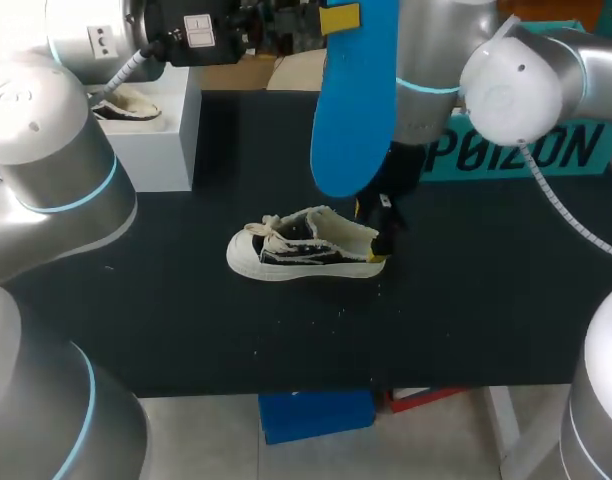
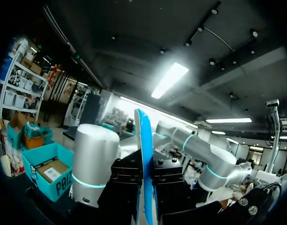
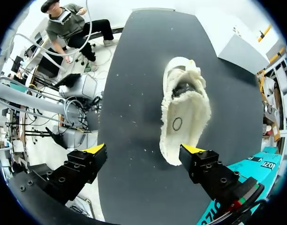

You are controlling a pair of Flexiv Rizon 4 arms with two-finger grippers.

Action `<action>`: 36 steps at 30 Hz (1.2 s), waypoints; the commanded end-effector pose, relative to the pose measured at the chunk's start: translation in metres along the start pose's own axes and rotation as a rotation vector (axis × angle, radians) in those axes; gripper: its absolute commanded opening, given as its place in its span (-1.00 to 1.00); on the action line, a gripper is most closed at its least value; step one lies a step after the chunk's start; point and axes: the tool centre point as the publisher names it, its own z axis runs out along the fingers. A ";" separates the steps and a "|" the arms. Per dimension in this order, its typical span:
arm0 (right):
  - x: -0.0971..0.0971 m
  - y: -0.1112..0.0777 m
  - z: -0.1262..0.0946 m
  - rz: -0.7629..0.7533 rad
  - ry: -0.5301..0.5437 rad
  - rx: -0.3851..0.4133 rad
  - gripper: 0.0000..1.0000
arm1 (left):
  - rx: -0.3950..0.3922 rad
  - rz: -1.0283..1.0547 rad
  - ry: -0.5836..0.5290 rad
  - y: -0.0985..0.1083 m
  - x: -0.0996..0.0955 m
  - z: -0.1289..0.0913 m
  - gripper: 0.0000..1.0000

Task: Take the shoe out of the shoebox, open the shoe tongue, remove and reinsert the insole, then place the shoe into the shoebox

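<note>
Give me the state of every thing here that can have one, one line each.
left hand: shut on the insole, raised above the table.
insole: out of the shoe, held up on end in the air.
right hand: open, by the shoe's heel end.
shoe: out of the shoebox, upright on the table, mouth spread open.
shoebox: open, with a second shoe inside.

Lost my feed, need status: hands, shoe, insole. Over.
Left hand shut on insole, raised. Right hand open above shoe heel. Shoe on table, outside box.
</note>
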 end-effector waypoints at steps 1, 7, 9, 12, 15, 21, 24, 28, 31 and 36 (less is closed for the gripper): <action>-0.013 0.001 0.017 0.030 -0.003 0.054 1.00 | -0.001 0.000 -0.002 0.000 -0.001 0.002 -1.00; -0.025 -0.005 0.034 0.067 -0.030 0.077 1.00 | -0.001 0.000 -0.002 0.000 -0.001 0.002 -1.00; -0.029 -0.004 0.038 0.069 -0.040 0.082 1.00 | -0.001 0.000 -0.002 0.000 -0.001 0.002 -1.00; -0.034 -0.007 0.043 0.081 -0.063 0.073 1.00 | -0.001 0.000 -0.002 0.000 -0.001 0.002 -1.00; -0.040 -0.009 0.047 0.091 -0.094 0.065 1.00 | -0.001 0.000 -0.002 0.000 -0.001 0.002 -1.00; -0.049 -0.011 0.048 0.105 -0.157 0.077 1.00 | -0.001 0.000 -0.002 0.000 -0.001 0.002 -1.00; -0.049 -0.011 0.048 0.105 -0.157 0.077 1.00 | -0.001 0.000 -0.002 0.000 -0.001 0.002 -1.00; -0.049 -0.011 0.048 0.105 -0.157 0.077 1.00 | -0.001 0.000 -0.002 0.000 -0.001 0.002 -1.00; -0.049 -0.011 0.048 0.105 -0.157 0.077 1.00 | -0.001 0.000 -0.002 0.000 -0.001 0.002 -1.00; -0.049 -0.011 0.048 0.105 -0.157 0.077 1.00 | -0.001 0.000 -0.002 0.000 -0.001 0.002 -1.00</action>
